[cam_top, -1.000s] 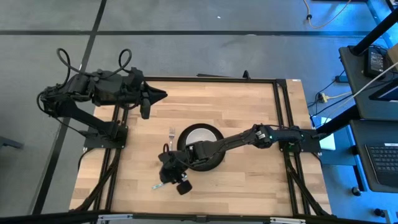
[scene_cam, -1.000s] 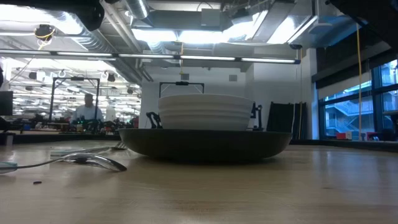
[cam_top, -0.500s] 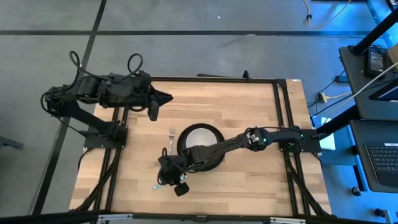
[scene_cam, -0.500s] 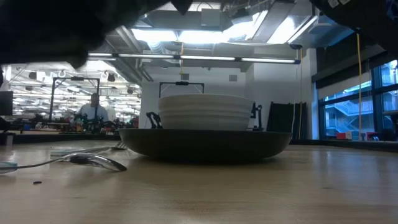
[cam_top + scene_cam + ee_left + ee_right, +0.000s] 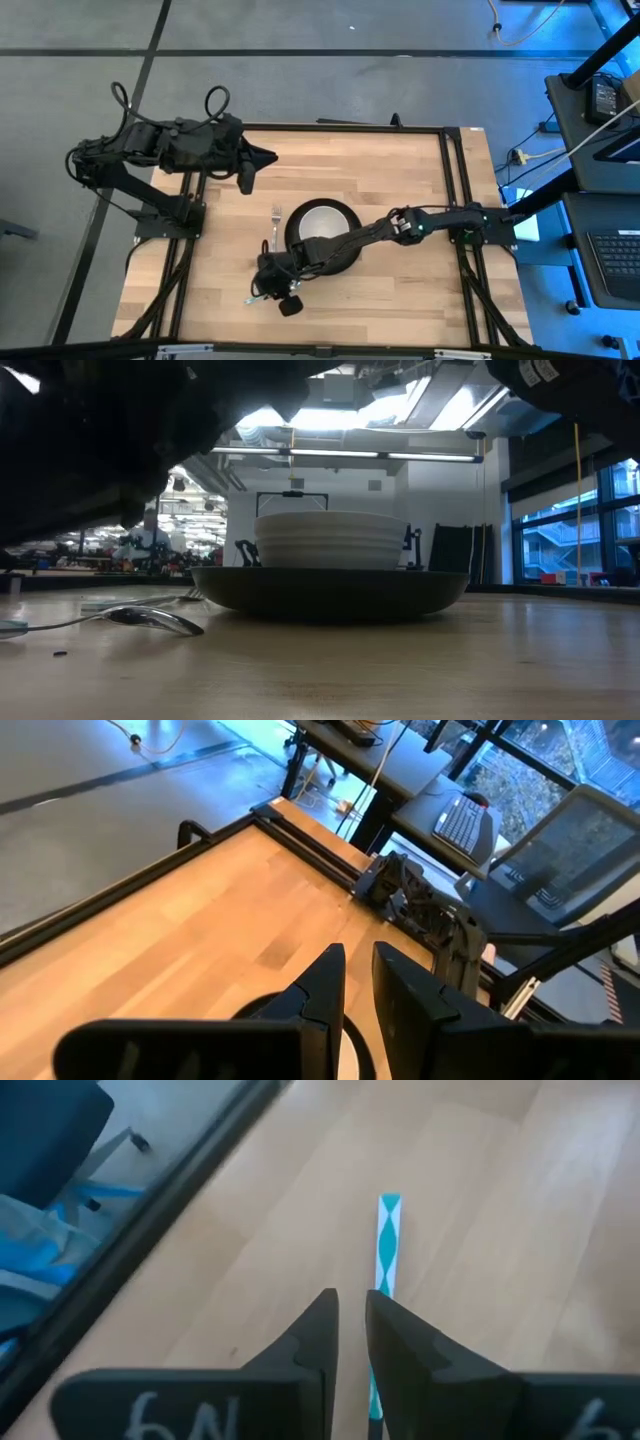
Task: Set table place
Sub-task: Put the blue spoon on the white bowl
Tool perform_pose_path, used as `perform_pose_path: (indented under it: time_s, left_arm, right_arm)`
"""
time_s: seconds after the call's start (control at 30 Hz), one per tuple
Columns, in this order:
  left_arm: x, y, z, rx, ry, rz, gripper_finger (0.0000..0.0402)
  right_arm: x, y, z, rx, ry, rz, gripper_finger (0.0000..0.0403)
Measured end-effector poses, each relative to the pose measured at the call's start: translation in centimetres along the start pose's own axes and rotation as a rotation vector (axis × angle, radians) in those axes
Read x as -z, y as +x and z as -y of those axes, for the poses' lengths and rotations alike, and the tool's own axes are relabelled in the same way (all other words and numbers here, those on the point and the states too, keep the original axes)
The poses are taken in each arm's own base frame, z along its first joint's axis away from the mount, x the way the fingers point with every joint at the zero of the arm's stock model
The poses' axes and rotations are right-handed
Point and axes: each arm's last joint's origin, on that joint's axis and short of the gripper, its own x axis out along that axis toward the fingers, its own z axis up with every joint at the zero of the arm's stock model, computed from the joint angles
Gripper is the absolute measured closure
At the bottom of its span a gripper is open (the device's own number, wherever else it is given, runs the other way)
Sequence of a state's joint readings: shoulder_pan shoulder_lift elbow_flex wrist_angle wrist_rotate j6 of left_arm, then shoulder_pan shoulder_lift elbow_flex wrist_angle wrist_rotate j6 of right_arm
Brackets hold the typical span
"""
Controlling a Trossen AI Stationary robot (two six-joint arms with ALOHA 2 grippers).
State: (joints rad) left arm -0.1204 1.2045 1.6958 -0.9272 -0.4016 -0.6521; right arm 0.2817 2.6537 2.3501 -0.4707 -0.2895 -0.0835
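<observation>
A white bowl [image 5: 320,218] sits on a dark plate [image 5: 350,228] in the middle of the wooden table [image 5: 400,170]; both show in the low view, bowl [image 5: 330,540] on plate [image 5: 330,592]. A fork [image 5: 277,214] lies left of the plate. A spoon [image 5: 150,618] with a teal-and-white striped handle [image 5: 388,1240] lies flat on the table near the front left. My right gripper [image 5: 268,290] hovers slightly open just above that handle [image 5: 350,1295]. My left gripper [image 5: 262,156] waits slightly open above the far left of the table [image 5: 358,952].
The table's black frame [image 5: 170,1210] runs close beyond the spoon's handle end. My right arm [image 5: 380,232] reaches across over the plate and bowl. Bare wood lies right of the plate [image 5: 420,290]. A person [image 5: 150,540] stands far off in the room.
My right gripper has gone down toward the spoon's handle and slightly toward the table's left edge, staying slightly open. My left arm shifted a little toward the table's right edge, then kept still. Spoon, fork, plate and bowl have not moved.
</observation>
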Motion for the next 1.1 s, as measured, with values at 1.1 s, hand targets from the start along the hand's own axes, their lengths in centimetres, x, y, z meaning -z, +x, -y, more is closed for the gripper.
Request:
perform_pose_path:
  time_s: [1.1]
  left_arm:
    - [6.7,-4.7,-0.3,-0.116,-0.249,-0.568,0.0353]
  right_arm:
    - [-9.1,-25.6,-5.2,0.034,0.173,0.062,0.0345]
